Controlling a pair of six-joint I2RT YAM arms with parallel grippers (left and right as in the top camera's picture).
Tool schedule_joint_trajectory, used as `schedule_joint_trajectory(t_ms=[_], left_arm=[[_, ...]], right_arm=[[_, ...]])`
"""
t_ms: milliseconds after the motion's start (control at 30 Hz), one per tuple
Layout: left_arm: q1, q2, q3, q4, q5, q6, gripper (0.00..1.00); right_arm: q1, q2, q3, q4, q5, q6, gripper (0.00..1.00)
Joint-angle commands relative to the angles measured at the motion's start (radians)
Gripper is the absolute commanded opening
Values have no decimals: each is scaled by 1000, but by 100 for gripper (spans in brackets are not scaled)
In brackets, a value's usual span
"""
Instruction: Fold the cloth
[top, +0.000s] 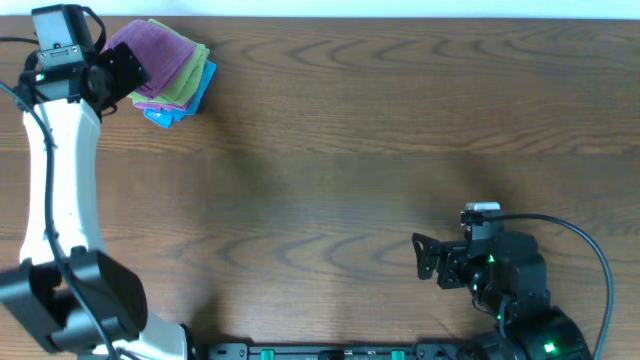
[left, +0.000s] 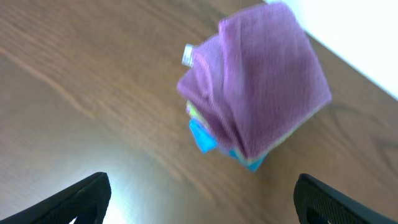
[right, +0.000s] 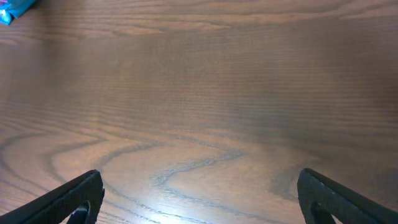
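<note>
A stack of folded cloths (top: 172, 72) lies at the table's far left corner: purple on top, green, pink and blue beneath. In the left wrist view the purple top cloth (left: 261, 87) shows a white tag, with blue edges below it. My left gripper (top: 122, 72) is open and empty, just left of the stack; its fingertips (left: 199, 199) are spread wide over bare wood. My right gripper (top: 428, 258) is open and empty near the front right, its fingers (right: 199, 199) spread over bare wood.
The wooden table (top: 380, 150) ends at a white strip along its far edge (top: 400, 8). A blue cloth corner (right: 12, 9) shows at the top left of the right wrist view. A black cable (top: 590, 250) loops by the right arm's base.
</note>
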Motion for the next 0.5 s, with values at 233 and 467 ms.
schedule_joint_trajectory(t_ms=[233,467], left_arm=[[4,-208,23,-150,-15,83,95],[4,-319,22,-314,-37,179,95]], right_arm=[[-5,-5,-4,-1,2,14,99],[-5,-5,-3,-1,2,14,99]])
